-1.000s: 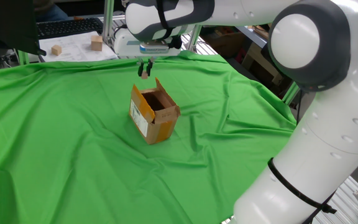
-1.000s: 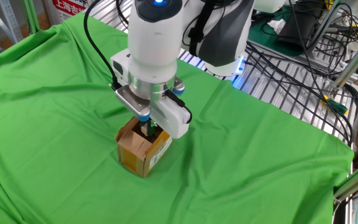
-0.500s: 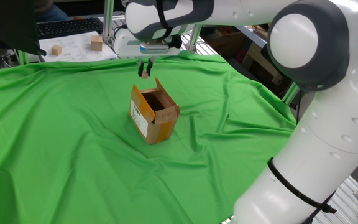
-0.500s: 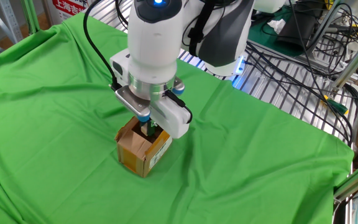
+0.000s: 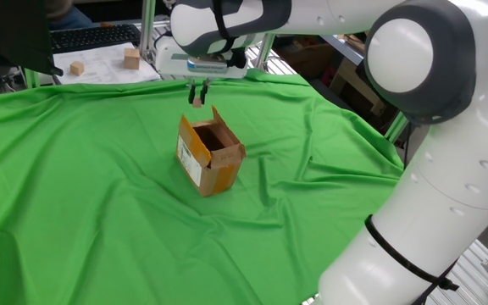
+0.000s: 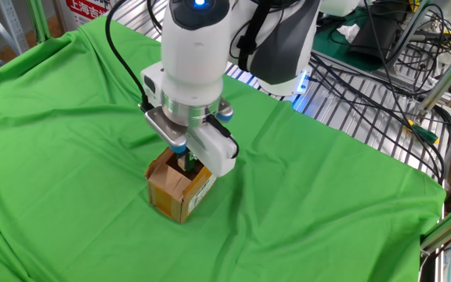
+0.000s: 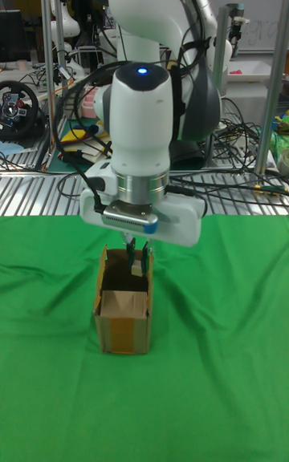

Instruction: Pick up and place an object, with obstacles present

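My gripper [image 5: 197,95] hangs above the far side of the open cardboard box [image 5: 210,156], shut on the tiny tan cube [image 5: 197,98]. In the tall fixed view the cube [image 7: 137,263] sits between the fingers just over the box [image 7: 123,310] opening. In the other fixed view the gripper [image 6: 186,163] is mostly hidden behind the arm's flange, low over the box [image 6: 178,188]; the cube is not clear there.
Green cloth [image 5: 100,212] covers the table. Two bigger wooden blocks [image 5: 131,58] [image 5: 76,68] lie on white paper at the far left beside a keyboard [image 5: 91,36]. Metal racking and cables [image 6: 382,70] lie beyond the cloth's edge.
The gripper has stayed in place with the cube still held; the box has not moved.
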Controlling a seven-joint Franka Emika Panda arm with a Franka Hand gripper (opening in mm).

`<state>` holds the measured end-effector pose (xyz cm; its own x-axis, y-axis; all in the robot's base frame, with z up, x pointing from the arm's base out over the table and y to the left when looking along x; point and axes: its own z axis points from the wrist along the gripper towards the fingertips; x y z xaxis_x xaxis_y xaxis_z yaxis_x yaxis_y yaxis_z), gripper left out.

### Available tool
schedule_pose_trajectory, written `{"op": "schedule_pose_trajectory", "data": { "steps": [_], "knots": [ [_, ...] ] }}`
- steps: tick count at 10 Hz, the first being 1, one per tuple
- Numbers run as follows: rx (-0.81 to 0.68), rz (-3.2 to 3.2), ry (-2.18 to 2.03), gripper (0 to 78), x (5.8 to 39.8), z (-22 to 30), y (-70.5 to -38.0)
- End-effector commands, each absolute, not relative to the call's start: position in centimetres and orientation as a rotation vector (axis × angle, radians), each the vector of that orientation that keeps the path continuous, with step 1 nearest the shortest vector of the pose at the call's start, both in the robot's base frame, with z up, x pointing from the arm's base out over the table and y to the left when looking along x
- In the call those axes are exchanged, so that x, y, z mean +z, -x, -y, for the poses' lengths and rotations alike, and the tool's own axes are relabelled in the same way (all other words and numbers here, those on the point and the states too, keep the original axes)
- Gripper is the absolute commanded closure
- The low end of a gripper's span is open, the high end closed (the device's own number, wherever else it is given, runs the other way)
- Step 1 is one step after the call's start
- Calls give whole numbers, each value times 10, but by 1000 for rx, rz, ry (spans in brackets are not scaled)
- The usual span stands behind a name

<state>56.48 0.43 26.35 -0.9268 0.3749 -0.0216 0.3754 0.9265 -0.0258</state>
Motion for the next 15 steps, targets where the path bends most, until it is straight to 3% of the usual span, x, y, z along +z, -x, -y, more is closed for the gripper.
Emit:
{"op": "schedule_pose_trajectory", "data": {
  "steps": [1,15],
  "knots": [
    [-62,-3091,-623,753,265,-4,-566],
    [-60,-3165,-109,753,250,121,-560]
  ]
}}
